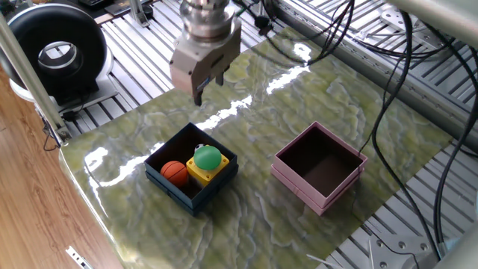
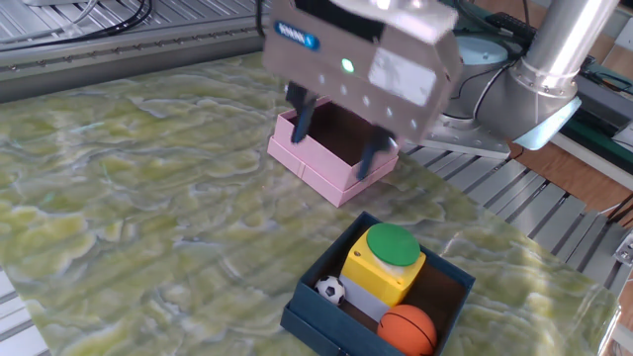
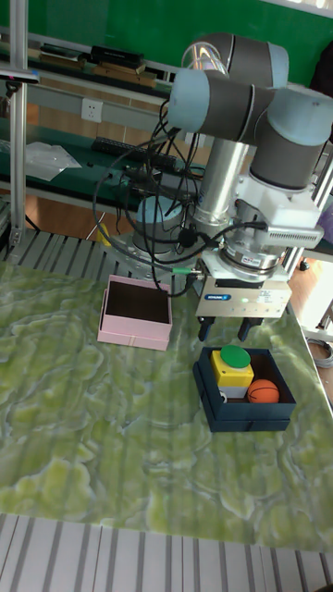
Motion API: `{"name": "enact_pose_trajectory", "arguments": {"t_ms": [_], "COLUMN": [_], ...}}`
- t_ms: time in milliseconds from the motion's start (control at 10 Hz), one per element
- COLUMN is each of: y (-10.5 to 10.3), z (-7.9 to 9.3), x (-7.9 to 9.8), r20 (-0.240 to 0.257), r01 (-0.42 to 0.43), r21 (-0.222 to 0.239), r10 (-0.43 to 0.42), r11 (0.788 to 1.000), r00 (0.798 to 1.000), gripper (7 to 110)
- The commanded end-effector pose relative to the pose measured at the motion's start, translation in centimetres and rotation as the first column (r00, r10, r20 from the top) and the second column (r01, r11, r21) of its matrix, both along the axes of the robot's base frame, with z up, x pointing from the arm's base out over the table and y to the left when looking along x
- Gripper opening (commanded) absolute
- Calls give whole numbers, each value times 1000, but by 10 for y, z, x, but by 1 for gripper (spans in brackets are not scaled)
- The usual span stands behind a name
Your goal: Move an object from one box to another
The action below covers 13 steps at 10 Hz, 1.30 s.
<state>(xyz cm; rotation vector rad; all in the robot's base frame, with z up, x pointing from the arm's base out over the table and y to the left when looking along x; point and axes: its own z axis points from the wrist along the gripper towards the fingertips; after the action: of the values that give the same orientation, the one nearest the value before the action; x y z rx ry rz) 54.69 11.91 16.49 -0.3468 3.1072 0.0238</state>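
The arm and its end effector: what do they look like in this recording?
The arm is built of silver-grey tubes with pale blue joint caps, and black cables loop beside it. Its end effector has a boxy silver-grey body bearing a small blue label and a green light, and ends in two short dark fingers.

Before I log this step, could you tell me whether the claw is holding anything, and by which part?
Nothing is held: the claw hangs open and empty above the table, not touching the navy box.
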Motion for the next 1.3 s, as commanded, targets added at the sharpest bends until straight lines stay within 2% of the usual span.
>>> {"name": "enact_pose_trajectory", "arguments": {"t_ms": [0,100,300,500,800,1100,1200], "y": [30,36,48,54,57,54,56], "z": [-15,-19,-41,-54,-63,-78,-78], "x": [0,-7,-20,-30,-35,-40,-42], "r20": [14,8,4,-3,9,18,15], "r01": [38,64,77,102,119,169,167], "r21": [63,62,53,53,58,32,34], "r10": [-39,-64,-78,-102,-119,-169,-168], "r11": [997,996,996,993,991,985,985], "r00": [999,998,997,995,993,985,986], "gripper": [66,66,66,66,66,66,66]}}
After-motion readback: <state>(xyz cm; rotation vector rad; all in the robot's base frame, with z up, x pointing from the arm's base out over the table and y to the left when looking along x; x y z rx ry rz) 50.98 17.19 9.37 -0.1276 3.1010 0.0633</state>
